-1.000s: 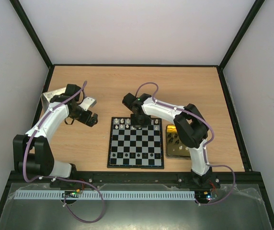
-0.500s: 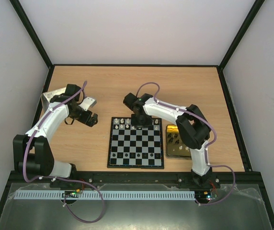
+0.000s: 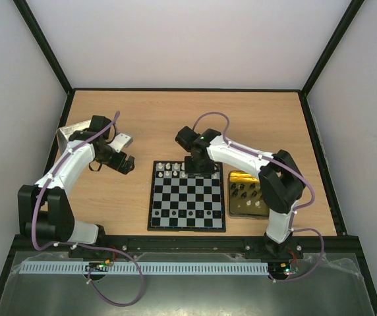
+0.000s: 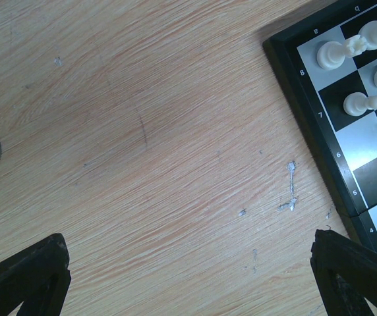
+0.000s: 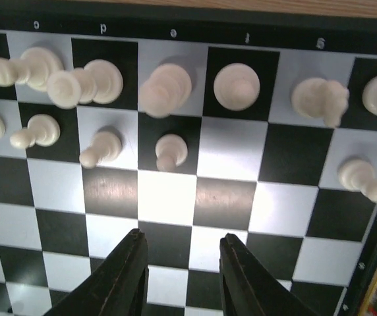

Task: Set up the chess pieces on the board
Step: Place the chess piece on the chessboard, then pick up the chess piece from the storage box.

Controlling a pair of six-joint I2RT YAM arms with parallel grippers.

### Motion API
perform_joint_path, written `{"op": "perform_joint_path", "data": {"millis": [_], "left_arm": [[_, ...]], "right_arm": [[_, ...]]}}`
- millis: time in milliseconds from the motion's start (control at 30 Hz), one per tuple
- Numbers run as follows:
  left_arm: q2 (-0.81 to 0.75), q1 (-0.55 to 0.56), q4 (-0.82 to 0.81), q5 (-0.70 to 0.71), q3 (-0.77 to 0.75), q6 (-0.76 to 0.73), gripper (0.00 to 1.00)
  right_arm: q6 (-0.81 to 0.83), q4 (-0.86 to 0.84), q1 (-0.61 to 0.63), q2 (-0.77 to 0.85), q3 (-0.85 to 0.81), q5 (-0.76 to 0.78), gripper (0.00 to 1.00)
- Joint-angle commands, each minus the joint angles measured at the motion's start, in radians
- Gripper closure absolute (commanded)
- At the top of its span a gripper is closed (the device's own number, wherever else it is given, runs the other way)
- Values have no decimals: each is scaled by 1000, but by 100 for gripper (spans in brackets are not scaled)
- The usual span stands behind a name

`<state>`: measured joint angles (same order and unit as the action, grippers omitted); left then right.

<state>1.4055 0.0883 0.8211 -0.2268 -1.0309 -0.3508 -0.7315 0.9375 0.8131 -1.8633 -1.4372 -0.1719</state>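
Two white-and-black arms rise from the near edge of a pale wood-grain table (image 4: 142,131), its surface finely streaked and flecked with small white scuffs. Between the arms lies the board (image 3: 187,197), a flat square of glossy black and white checks. It sits inside a thin black border printed with letters and numbers. A few specks sit on the board's near ranks, too small to identify.

Just right of the board is a shallow gold tin (image 3: 240,210) with rounded corners, holding several dark pieces (image 3: 244,189). The right arm cuts off the tin's right side.

At the board's far end, smooth, round-headed white pieces (image 5: 236,85) fill most of the last rank. Several smaller ones stand on the rank in front. Those at the left edge of the right wrist view are blurred and overlap one another.

The right gripper (image 5: 182,240) hangs over the board just short of these pieces. Its matte black fingers stand a narrow gap apart with nothing between them.

The left gripper (image 4: 188,257) is over bare wood, left of the board's far corner. Its fingers are spread wide and empty, and only their tips are in frame.

Farther left, a silver lid (image 3: 65,135) lies at the table's edge, partly hidden behind the left arm.
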Motion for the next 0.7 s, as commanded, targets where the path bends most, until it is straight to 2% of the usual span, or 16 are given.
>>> {"op": "perform_joint_path", "data": {"millis": [0, 133, 300, 467, 667], "left_arm": [[-16, -5, 14, 4, 9, -4, 1], [-20, -5, 18, 6, 11, -6, 1], [-15, -5, 21, -5, 8, -10, 1], [-7, -4, 19, -18, 1, -5, 1], [4, -1, 26, -25, -17, 1, 1]], "right_arm": [[11, 45, 8, 101, 40, 24, 71], [-43, 40, -20, 245, 196, 63, 70], [-83, 69, -130, 437, 396, 106, 70], [-81, 125, -233, 557, 469, 149, 70], [-63, 93, -320, 631, 580, 99, 70]]}}
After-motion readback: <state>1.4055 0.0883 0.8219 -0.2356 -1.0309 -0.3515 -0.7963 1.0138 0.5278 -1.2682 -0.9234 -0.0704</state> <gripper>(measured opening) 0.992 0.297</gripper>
